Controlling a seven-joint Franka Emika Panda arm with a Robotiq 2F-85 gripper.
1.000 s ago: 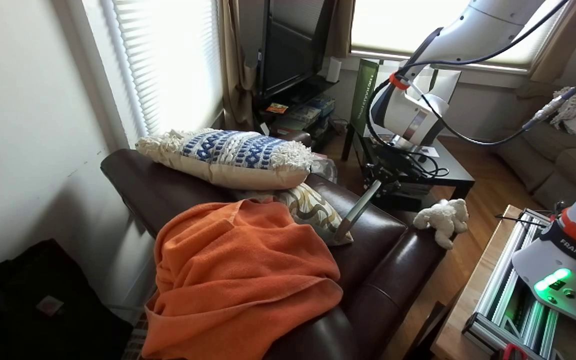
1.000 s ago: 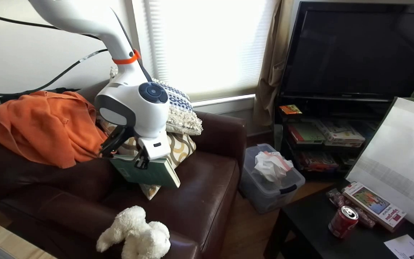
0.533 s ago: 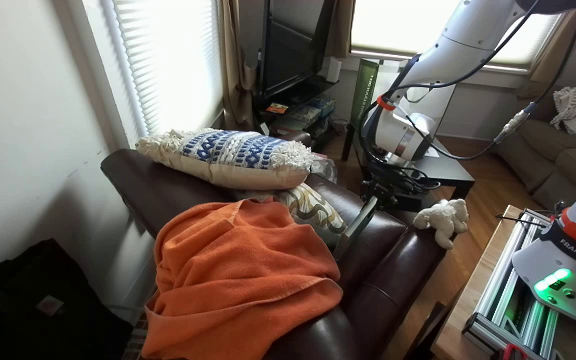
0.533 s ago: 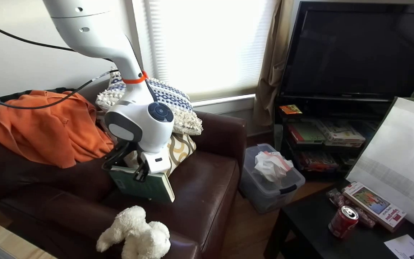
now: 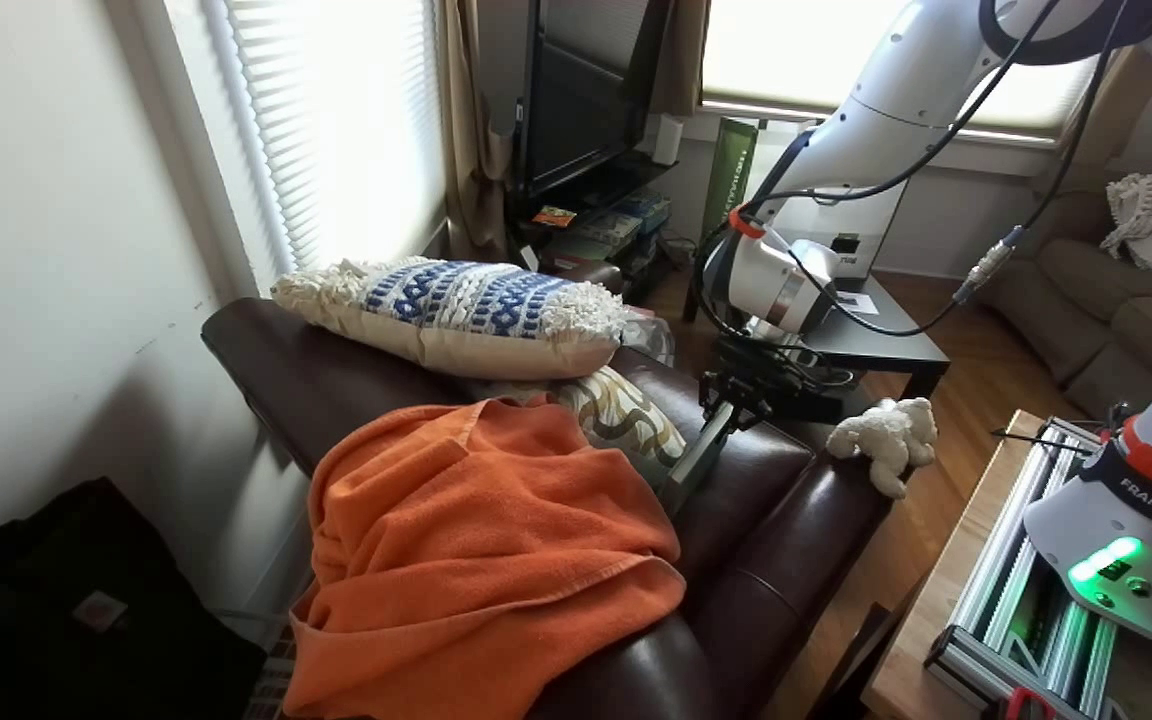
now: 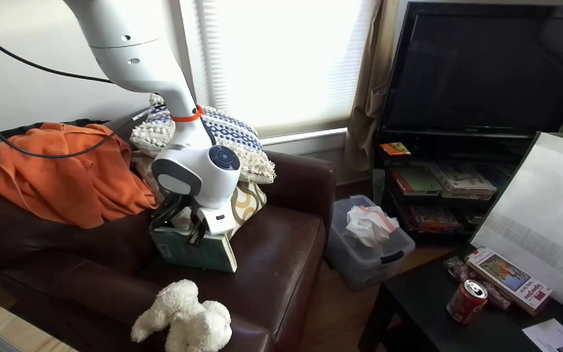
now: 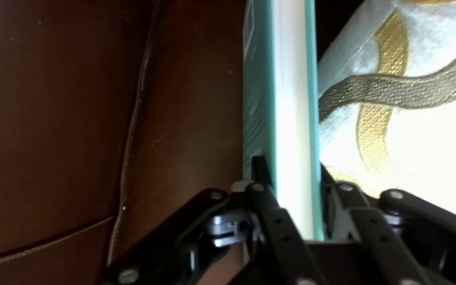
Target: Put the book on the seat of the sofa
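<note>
The teal-green book [image 6: 191, 253] is held on edge, roughly upright and slightly tilted, low over the seat of the sofa [image 6: 281, 244]. In both exterior views the book [image 5: 693, 470] stands in front of the wavy-patterned pillow. I cannot tell whether its lower edge touches the leather. My gripper [image 6: 181, 229] is above it, fingers on either side of its upper edge. In the wrist view the gripper [image 7: 291, 170] has a finger against each cover of the book [image 7: 291, 99], with brown leather to the left. The seat [image 5: 766, 450] also shows in an exterior view.
The wavy-patterned pillow [image 7: 410, 130] is close beside the book. A blue-white pillow [image 5: 476, 300] lies above it. An orange blanket [image 5: 496, 540] drapes over the sofa. A white teddy [image 6: 186, 318] sits on the sofa arm. A plastic bin [image 6: 369, 249] stands past the sofa.
My gripper and the book have come down toward the seat over the last second. In the last half second they have shifted slightly back toward the patterned pillow.
</note>
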